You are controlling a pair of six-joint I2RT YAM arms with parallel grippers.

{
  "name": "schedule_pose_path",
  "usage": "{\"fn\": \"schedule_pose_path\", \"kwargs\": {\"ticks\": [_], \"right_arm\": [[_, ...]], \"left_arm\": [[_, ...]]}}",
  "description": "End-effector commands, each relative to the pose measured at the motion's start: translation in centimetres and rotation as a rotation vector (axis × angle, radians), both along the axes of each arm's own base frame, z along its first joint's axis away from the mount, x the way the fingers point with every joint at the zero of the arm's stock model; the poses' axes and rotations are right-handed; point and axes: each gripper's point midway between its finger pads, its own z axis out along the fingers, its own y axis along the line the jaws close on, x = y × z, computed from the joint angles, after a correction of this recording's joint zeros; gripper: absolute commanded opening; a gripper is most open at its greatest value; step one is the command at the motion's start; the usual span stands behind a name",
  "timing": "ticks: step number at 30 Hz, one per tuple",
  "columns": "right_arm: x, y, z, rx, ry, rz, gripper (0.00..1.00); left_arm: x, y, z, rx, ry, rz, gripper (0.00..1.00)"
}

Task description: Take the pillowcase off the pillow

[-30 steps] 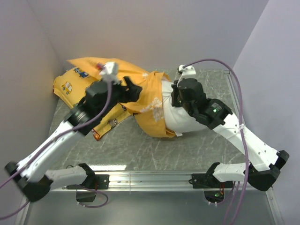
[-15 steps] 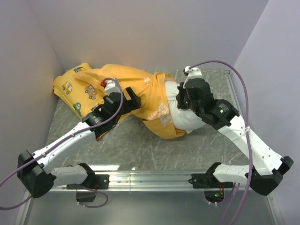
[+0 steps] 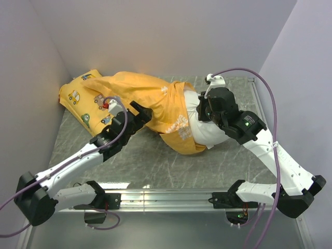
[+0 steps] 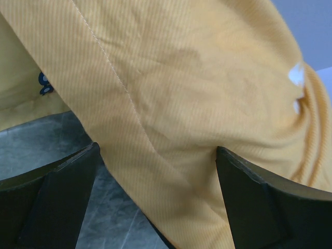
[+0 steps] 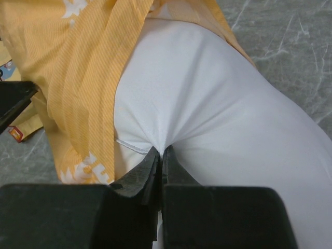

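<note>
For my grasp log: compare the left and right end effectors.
The left end effector is open, jaws wide apart, with pillowcase cloth between them; the right end effector is shut, pinching the pillow. The left sits at the orange covered part, the right at the bare white end. Both are black and close against the fabric.

Yellow vehicle-print cushion (image 3: 78, 96) in the far-left corner of the grey marbled table (image 3: 155, 161).

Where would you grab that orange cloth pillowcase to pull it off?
Grip a slack fold of the orange cloth pillowcase near its left end, coming from the left: the plump white pillow pokes out on the right, pinched by the right claw.
</note>
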Motion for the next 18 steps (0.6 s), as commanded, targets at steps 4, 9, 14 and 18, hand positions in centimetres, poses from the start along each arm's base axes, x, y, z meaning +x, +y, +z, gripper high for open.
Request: {"fn": "schedule_pose_path", "kwargs": {"ticks": [4,9,14,18], "right_arm": [[0.7,-1.0,6.7,0.129,-0.193,-0.045,0.00],[0.5,-2.3,7.8,0.137,-0.222,-0.074,0.00],[0.5,-4.9,10.3,0.159,-0.271,-0.125,0.00],[0.2,-7.2,11.7,0.174,-0.301,-0.198,0.00]], "left_arm": [[3.9,-0.1,3.3,-0.133,-0.124,0.067,0.98],[6.8,2.8,6.4,-0.122,-0.193,0.122,0.17],[10.4,7.7,10.8,-0.036,-0.279,0.218,0.00],[11.7,12.1,15.5,0.050,-0.348,0.330,0.01]]}}
